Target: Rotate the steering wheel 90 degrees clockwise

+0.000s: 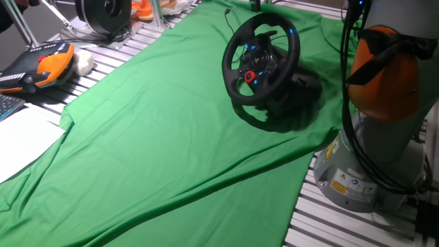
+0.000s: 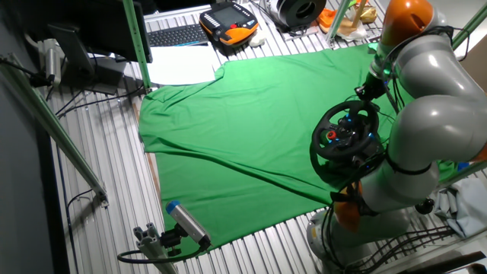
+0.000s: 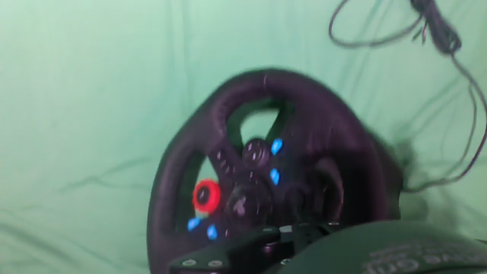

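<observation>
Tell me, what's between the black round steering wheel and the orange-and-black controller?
Green cloth, a strip of bare slatted table and a small white object lie between the black round steering wheel and the orange-and-black controller; one fixed view shows it, and the other agrees.

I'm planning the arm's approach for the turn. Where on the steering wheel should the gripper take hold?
Probably the thick rim of the steering wheel, at its top arc, coming from above: the wheel face tilts upward and the rim stands clear of the hub there.

Rumpled green cloth (image 1: 171, 137) over slatted table (image 2: 114, 190); orange-black pendant (image 1: 41, 65), keyboard (image 2: 176, 35), white paper (image 1: 17, 140).
</observation>
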`<control>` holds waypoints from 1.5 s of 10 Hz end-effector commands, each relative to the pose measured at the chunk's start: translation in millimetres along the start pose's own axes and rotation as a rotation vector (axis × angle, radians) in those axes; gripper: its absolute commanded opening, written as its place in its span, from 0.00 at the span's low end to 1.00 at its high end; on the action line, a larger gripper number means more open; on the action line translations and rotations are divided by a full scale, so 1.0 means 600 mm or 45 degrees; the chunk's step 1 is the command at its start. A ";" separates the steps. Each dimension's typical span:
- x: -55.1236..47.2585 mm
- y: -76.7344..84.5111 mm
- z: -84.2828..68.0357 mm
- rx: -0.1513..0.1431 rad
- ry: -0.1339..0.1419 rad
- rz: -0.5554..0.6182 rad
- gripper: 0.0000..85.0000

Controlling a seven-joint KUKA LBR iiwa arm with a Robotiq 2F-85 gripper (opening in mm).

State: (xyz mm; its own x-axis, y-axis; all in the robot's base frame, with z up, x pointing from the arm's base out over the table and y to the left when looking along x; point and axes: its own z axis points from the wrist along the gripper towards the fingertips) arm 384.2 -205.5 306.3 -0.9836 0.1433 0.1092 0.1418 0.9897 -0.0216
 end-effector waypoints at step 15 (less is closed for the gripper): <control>-0.028 -0.009 0.006 -0.006 -0.088 -0.075 0.00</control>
State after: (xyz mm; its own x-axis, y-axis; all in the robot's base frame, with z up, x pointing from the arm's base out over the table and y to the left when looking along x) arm 399.6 -213.3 301.1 -0.9955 0.0848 0.0416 0.0844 0.9964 -0.0129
